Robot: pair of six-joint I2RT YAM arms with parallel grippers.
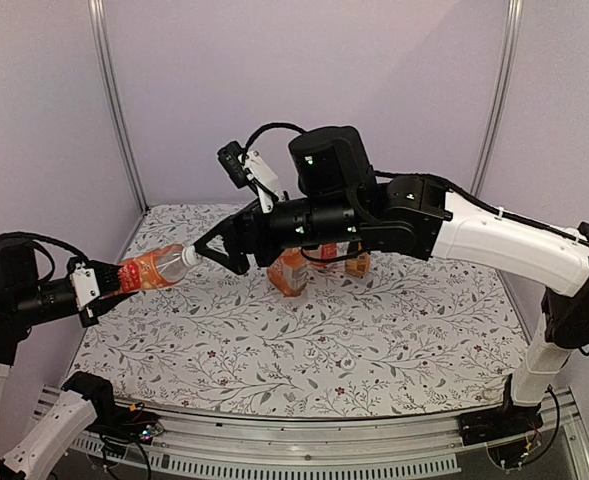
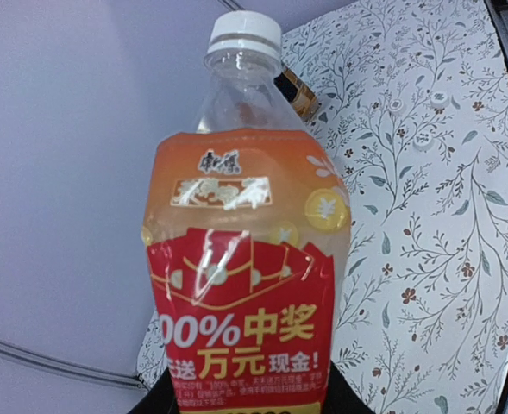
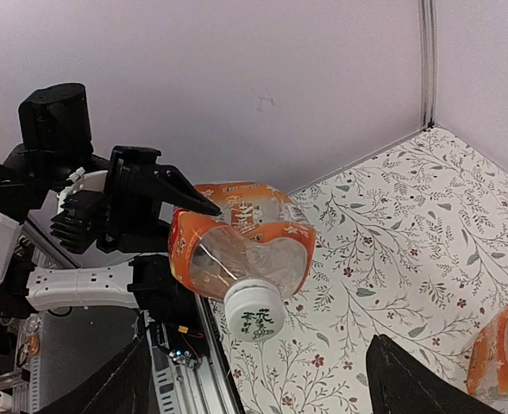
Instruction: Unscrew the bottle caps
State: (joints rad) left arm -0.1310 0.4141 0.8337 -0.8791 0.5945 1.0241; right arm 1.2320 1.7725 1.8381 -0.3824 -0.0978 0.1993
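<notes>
- left gripper (image 1: pixel 119 278) is clamped on the body of one bottle (image 2: pixel 236 285), held off the table (image 1: pixel 374 340) at the left, lying roughly level with its neck pointing right.
- the cap (image 2: pixel 245 30) sits on the neck and looks fully seated; no gap shows under it.
- right gripper (image 1: pixel 212 252) is reached across from the right. its fingers are spread apart to either side of the cap, and in the right wrist view they are not touching it.
- two more bottles (image 1: pixel 292 275) (image 1: pixel 357 264) stand at the far middle of the table, partly hidden under the right arm. cannot tell whether their caps are on or off.
- judgement: this bottle is at the twisting step, between grips. the cap is lined up and has likely been gripped and turned once already.
- left for this bottle: close on the cap again, twist it further and lift it off. after that come whichever other bottles are not yet opened. count of finished bottles: not readable from here.
</notes>
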